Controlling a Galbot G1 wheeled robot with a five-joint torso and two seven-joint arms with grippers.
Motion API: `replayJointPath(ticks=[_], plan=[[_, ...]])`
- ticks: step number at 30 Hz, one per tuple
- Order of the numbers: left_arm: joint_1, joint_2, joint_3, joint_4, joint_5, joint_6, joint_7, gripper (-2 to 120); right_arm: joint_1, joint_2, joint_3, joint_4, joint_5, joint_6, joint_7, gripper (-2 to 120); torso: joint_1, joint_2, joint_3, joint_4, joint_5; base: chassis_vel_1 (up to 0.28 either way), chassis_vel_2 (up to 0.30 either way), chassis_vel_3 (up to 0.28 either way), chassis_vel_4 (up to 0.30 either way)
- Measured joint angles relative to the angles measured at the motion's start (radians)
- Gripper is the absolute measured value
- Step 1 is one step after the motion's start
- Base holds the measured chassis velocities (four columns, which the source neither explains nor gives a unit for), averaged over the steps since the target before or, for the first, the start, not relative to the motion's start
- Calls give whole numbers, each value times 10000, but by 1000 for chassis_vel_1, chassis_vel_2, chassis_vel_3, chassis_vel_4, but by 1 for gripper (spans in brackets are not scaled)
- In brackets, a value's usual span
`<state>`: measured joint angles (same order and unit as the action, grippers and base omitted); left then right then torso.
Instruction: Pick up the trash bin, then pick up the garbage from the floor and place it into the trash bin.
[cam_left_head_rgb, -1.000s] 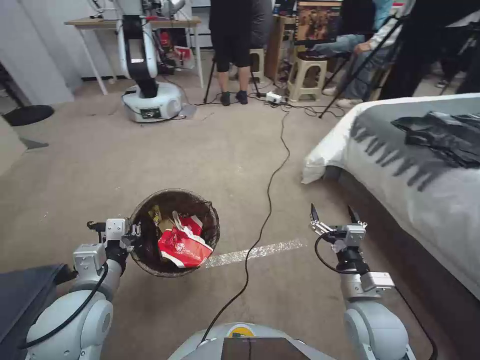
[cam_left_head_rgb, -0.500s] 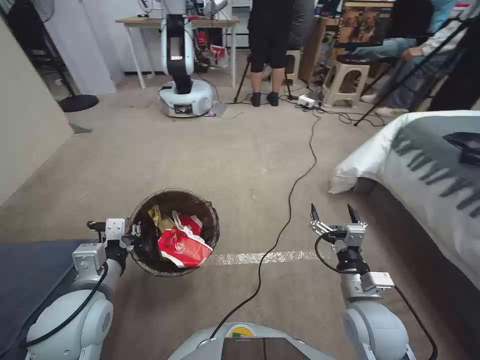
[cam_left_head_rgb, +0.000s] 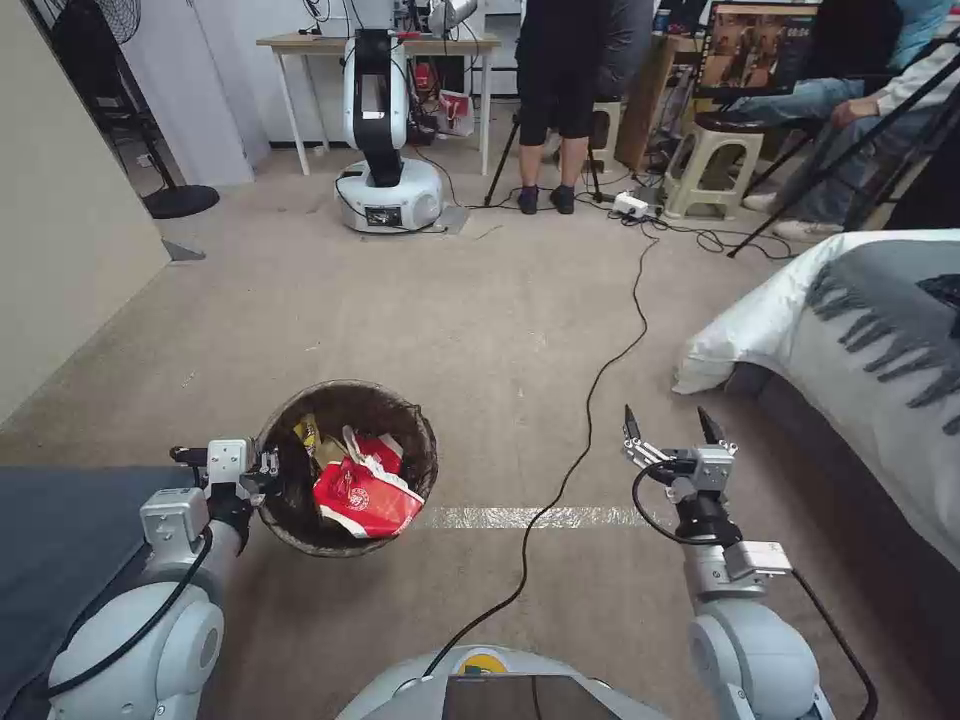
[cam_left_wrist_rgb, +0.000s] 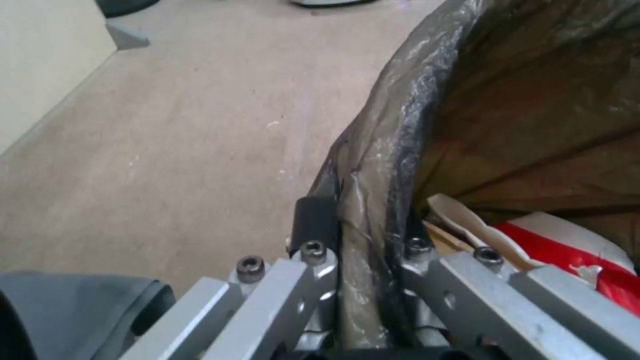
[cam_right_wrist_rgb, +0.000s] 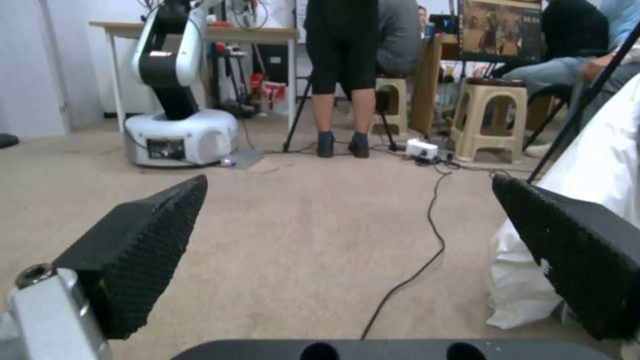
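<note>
The trash bin, round and lined with a crinkled dark bag, hangs above the carpet at lower left. My left gripper is shut on its near-left rim; the left wrist view shows the bag-covered rim pinched between the fingers. Inside the bin lies garbage: a crushed red-and-white bag and a yellow wrapper. My right gripper is held out over the carpet at lower right, open and empty, its black pads spread wide apart.
A black cable runs across the carpet between the arms, crossing a strip of tape. A bed stands on the right, a beige wall on the left, a dark mat at lower left. Another robot, stools and people stand far ahead.
The whole view has swung: the bed has slid right, the far robot too, and the left wall has come in. Both arms and the held bin keep their places relative to me.
</note>
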<state>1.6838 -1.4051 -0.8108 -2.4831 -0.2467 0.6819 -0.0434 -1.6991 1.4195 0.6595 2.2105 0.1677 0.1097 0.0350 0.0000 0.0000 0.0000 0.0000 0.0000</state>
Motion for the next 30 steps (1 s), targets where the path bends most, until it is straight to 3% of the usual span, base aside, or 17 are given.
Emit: replayJointPath(ticks=[8,14,20,30], plan=[[11,-15,47,-86,-524,401,-394,3,20,-14,6,-21,17,-20,6,100,0,0,0,0,1,0,0,0,0],[-3,19,126,-144,-1294,528,-1163,3,53,-2,2,-59,18,-32,9,100,0,0,0,0,1,0,0,0,0],[-27,40,311,64,-2106,533,-2370,3,46,5,1,-129,15,-32,9,100,0,0,0,0,0,0,0,0,0],[-180,79,569,606,-2954,555,-3144,3,60,14,-12,-206,17,-39,17,100,0,0,0,0,1,0,0,0,0]])
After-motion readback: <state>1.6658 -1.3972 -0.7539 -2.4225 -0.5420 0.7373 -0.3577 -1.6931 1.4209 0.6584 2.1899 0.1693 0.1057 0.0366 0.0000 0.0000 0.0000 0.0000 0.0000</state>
